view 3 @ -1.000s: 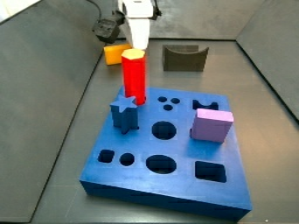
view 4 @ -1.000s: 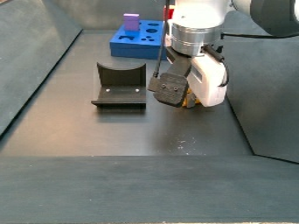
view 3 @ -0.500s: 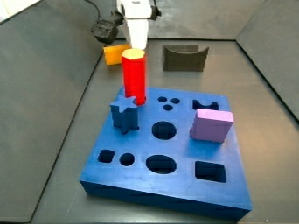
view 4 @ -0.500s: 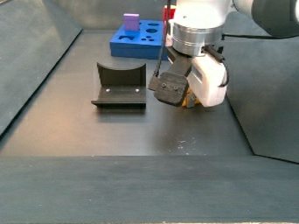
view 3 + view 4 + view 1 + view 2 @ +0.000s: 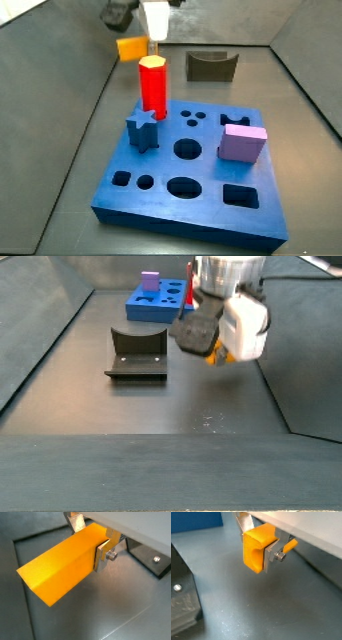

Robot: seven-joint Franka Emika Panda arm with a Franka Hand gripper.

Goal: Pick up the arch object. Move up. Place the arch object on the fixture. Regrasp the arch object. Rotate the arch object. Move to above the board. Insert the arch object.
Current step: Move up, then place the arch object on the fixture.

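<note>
On the dark floor: blue board [image 5: 201, 175] nearest in a side view, carrying red pillar [image 5: 152, 88] and lilac cube [image 5: 242, 142], with fixture [image 5: 210, 66] bare beyond it. Above the floor, clear of both: hand [image 5: 266, 548] clamped on arch object [image 5: 258, 547], silver fingers [image 5: 103, 554] pressed against its orange sides in both wrist views. Judged as pick done and move-up in hand; left to do: place on fixture, regrasp, rotate, carry over board, insert.

Even, soft overhead light; the pincer [image 5: 214, 348] is motion-blurred in both side views.
</note>
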